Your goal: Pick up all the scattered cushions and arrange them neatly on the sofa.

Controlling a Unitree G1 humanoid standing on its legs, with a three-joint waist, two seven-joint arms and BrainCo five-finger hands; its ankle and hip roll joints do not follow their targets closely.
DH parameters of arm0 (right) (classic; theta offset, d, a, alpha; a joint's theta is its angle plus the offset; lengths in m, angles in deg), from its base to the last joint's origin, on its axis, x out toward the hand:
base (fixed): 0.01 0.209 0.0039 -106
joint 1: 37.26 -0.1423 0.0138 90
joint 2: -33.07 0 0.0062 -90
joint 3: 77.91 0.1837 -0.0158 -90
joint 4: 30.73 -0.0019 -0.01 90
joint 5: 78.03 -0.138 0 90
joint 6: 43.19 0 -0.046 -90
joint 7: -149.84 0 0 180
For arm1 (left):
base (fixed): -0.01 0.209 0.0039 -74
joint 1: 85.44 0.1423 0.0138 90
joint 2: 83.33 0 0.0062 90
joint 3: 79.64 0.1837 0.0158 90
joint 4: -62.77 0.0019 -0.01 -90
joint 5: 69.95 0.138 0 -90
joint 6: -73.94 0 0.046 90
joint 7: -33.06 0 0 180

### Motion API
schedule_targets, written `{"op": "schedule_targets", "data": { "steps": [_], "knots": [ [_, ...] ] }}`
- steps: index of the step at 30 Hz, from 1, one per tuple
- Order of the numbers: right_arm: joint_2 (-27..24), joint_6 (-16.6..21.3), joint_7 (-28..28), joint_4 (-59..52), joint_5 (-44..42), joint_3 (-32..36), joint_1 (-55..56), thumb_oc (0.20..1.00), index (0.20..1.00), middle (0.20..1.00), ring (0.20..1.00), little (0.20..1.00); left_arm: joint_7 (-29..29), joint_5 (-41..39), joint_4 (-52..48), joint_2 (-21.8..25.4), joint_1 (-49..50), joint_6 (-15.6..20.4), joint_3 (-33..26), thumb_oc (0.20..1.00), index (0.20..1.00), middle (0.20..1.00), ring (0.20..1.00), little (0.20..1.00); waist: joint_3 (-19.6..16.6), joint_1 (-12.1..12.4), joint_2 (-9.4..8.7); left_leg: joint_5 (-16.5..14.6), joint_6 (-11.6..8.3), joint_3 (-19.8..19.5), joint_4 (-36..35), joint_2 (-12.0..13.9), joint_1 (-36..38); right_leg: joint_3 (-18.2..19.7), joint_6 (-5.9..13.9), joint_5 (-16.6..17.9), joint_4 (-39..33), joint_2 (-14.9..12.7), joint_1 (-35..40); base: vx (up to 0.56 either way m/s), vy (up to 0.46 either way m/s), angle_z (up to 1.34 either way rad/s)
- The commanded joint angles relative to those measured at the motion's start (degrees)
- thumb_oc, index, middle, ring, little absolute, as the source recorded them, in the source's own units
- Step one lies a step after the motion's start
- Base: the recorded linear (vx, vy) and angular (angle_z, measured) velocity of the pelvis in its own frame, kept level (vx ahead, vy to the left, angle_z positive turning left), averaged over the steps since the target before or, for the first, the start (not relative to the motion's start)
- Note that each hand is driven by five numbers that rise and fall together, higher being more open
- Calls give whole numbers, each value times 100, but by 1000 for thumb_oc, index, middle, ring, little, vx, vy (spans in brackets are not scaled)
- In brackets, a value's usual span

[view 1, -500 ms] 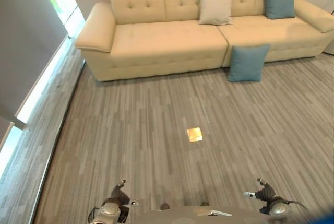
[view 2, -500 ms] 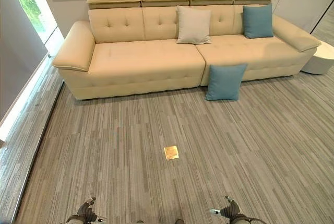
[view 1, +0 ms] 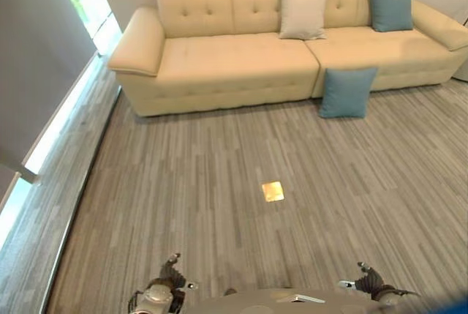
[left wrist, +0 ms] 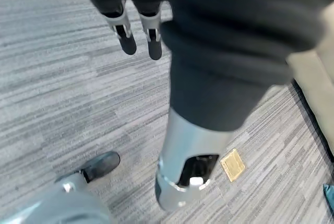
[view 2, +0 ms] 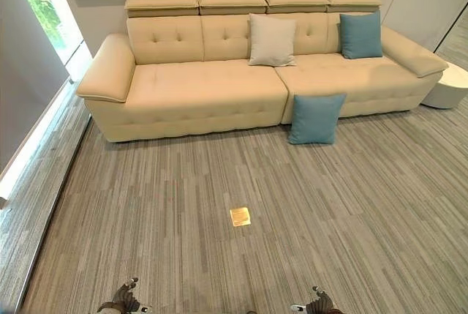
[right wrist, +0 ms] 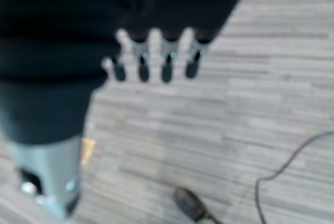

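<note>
Cushion in blue (view 2: 315, 118) leans on the floor against the sofa (view 2: 212, 87) front, well apart at 12 o'clock from both empty robot hands, left (view 1: 170, 276) and right (view 1: 365, 279), fingers relaxed. White cushion (view 2: 271, 39) and another blue cushion (view 2: 360, 35) sit on the sofa.

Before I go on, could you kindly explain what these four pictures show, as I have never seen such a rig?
It is a two-legged robot with two arms. Two pictures come from cameras on its head, looking down at a room; two come from its wrists, looking along each hand. Ahead stands a cream sofa with a white cushion and a blue cushion on the seat. Another blue cushion stands on the floor, leaning against the sofa. The left hand and right hand hang open and hold nothing.
</note>
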Motion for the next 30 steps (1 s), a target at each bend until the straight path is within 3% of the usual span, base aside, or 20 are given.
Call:
{"op": "schedule_targets", "data": {
  "steps": [1, 13, 23, 25, 28, 29, 30],
  "knots": [
    [11, 5, 35, 254, 28, -128, -434, 1000, 1000, 1000, 1000, 1000, 19, 332, 385, -108, -518, 41, -27, 1000, 1000, 1000, 1000, 1000, 157, 1, -49, -691, -293, 206, 51, 26, 180, -118, 575, -559, 47, -300, 281, 8, -2, 11],
    [58, 25, 19, 77, 118, -258, -488, 1000, 1000, 1000, 1000, 1000, 34, 478, 512, -139, -434, 0, 15, 1000, 1000, 1000, 1000, 1000, 208, 90, -83, -658, -311, 96, 51, 14, 116, -290, 570, -560, 47, -326, 270, 4, -10, 11],
    [104, -92, -8, 194, 151, -323, -572, 1000, 1000, 1000, 1000, 1000, 53, 611, 397, -226, -566, -18, 280, 1000, 1000, 1000, 1000, 1000, 310, 67, -27, -684, -243, 525, 51, 69, 126, -161, 665, -393, 156, -359, 13, -16, 1, -23],
    [112, -113, -24, 188, 180, -370, -622, 1000, 1000, 1000, 1000, 1000, 55, 647, 316, -220, -623, -19, 356, 1000, 1000, 1000, 1000, 1000, 354, 83, -23, -712, -218, 700, 51, 115, 129, -228, 678, -374, 302, -376, -162, -55, -17, -51],
    [131, -151, -35, 230, 231, -428, -700, 1000, 1000, 1000, 1000, 1000, 36, 655, 171, -174, -740, -22, 445, 1000, 1000, 1000, 1000, 1000, 470, 108, 3, -720, -201, 963, 51, 200, 173, -571, 697, -353, 649, -465, -427, -71, -43, -82],
    [148, -166, -57, 222, 225, -448, -711, 1000, 1000, 1000, 1000, 1000, 29, 641, 97, -126, -786, -16, 447, 1000, 1000, 1000, 1000, 1000, 528, 113, 14, -702, -203, 1117, 51, 257, 163, -872, 680, -354, 791, -549, -534, -66, -75, -114],
    [148, -167, -57, 222, 225, -448, -711, 1000, 1000, 1000, 1000, 1000, 29, 641, 96, -126, -786, -17, 447, 1000, 1000, 1000, 1000, 1000, 528, 114, 13, -701, -203, 1118, 51, 257, 163, -871, 680, -356, 794, -550, -536, 5, -99, -98]
  ]
}}
